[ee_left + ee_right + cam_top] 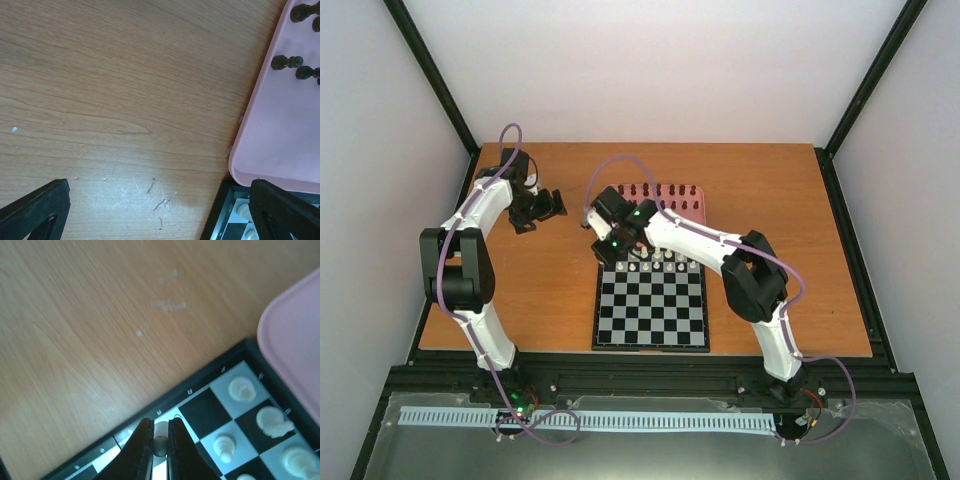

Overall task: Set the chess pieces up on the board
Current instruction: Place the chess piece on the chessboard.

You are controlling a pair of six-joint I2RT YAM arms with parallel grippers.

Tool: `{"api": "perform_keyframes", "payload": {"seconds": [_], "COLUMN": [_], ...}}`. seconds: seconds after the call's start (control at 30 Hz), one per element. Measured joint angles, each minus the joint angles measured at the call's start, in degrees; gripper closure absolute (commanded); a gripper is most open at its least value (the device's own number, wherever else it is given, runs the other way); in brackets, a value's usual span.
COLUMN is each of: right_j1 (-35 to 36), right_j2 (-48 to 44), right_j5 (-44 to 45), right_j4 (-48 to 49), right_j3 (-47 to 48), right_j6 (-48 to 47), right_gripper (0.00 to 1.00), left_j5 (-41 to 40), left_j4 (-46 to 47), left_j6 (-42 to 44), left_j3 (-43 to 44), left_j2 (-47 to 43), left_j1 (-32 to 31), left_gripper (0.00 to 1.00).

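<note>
The checkered board (651, 320) lies in the middle of the table, with cream-white chess pieces (660, 262) standing along its far rows. My right gripper (612, 250) hovers over the board's far-left corner. In the right wrist view that gripper (161, 426) is shut on a small cream-white piece (160, 440) above a pale edge square of the board (197, 410). Several white pieces (241, 388) stand on squares nearby. My left gripper (552, 205) is open and holds nothing; in its wrist view it (157, 215) hangs over bare wood.
A pink tray (665, 200) with several dark pieces (655, 190) sits just behind the board; its rim (250, 125) and dark pieces (286, 62) show in the left wrist view. The board's corner (220, 220) lies under the left gripper's right finger (280, 210).
</note>
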Motion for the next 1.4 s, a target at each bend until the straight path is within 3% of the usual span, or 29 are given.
{"api": "perform_keyframes", "payload": {"seconds": [0.27,1.4], "right_j1": [0.11,0.22], "right_j2": [0.02,5.07], "right_j5": [1.51,3.82], "right_j4": [3.13,4.37], "right_j3": [-8.28,-4.48], "right_j6": [-0.09,0.09], "right_gripper": [0.95,0.91], "left_j5": [-0.20,-0.81], "left_j4": [0.02,0.28], "left_j6": [0.00,0.00], "left_j3": [0.00,-0.85], "left_j2": [-0.02,-0.81], "left_j1": [-0.09,-0.15], "left_gripper": [0.00,0.00]}}
